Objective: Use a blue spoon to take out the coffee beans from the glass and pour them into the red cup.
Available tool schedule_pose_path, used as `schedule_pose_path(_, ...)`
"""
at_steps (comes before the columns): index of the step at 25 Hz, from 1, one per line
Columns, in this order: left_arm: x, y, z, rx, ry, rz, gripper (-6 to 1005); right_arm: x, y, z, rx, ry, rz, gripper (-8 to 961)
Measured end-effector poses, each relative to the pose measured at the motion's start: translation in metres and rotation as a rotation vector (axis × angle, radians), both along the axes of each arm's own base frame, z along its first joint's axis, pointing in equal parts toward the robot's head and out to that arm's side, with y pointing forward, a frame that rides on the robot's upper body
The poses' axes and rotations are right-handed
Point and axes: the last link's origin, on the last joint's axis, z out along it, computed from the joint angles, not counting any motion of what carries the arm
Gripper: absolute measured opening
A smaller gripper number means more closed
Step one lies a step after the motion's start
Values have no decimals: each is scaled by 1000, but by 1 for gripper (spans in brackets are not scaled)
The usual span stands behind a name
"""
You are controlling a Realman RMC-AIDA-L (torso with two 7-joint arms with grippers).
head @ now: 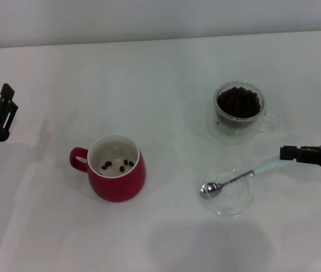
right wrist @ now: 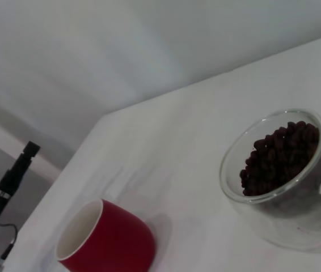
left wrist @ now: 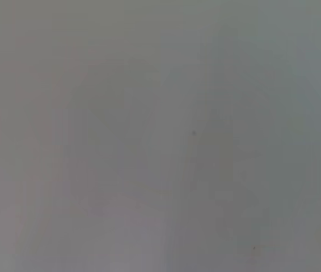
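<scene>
Since a few beans already lie in the red cup and the spoon rests on the saucer, the job reads as nearly done; details follow.

Coffee beans (head: 238, 102): the bulk fills the glass nearly to the rim; about 4 lie on the white floor of the red cup.

Glass (head: 258, 116): upright at 2 o'clock on the table, its small clear handle pointing toward 3 o'clock.

Red cup (head: 122, 181): upright at 8 o'clock of the table's middle, handle toward 9 o'clock, well apart from the glass.

Blue spoon (head: 234, 180): at 4 o'clock, slanted, its empty metal bowl resting on a clear saucer, its pale handle rising toward 2 o'clock.

Clear saucer (head: 241, 204): flat, just at 6 o'clock of the glass.

Right gripper (head: 288, 153): at 3 o'clock, its tip touching the end of the spoon handle; whether its fingers pinch the handle I cannot tell.

Left gripper (head: 5, 105): parked at 9 o'clock, clear of everything; I cannot tell its fingers' state.

Done: at least 1 small transfer, judging by the beans in the cup.

Left: only letting go of the spoon, if it is held, and drawing the right arm back.
</scene>
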Motion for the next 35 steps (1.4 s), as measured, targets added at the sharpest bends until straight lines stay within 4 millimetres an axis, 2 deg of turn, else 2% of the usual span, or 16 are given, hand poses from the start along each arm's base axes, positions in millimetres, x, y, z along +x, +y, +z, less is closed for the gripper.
schedule_pose_path(10,-1,-1,0,0,1,3,710,8,5,3,44,-44,-29,273)
schedule_pose_path(14,-1,-1,1,1,1,3,709,9,22,17,217,-67,2,283)
schedule_pose_path(18,-4,-2,2,10,-4,18,709,10,45,32,590,-138,60,444)
schedule_pose_path(20,-7,-4,4,27,-14,40,709,10,52,34,803,-231,95,526)
schedule_pose_path(22,-11,-5,6,42,-23,64,709,9,57,33,925,-294,105,609)
schedule_pose_path(25,-19,-7,10,65,-34,108,709,10,66,27,1019,-366,91,733)
schedule_pose_path(30,-34,-10,22,140,-71,200,710,14,84,23,1128,-524,23,805)
schedule_pose_path(35,-45,-10,27,134,-86,233,710,11,94,20,1185,-582,-28,849)
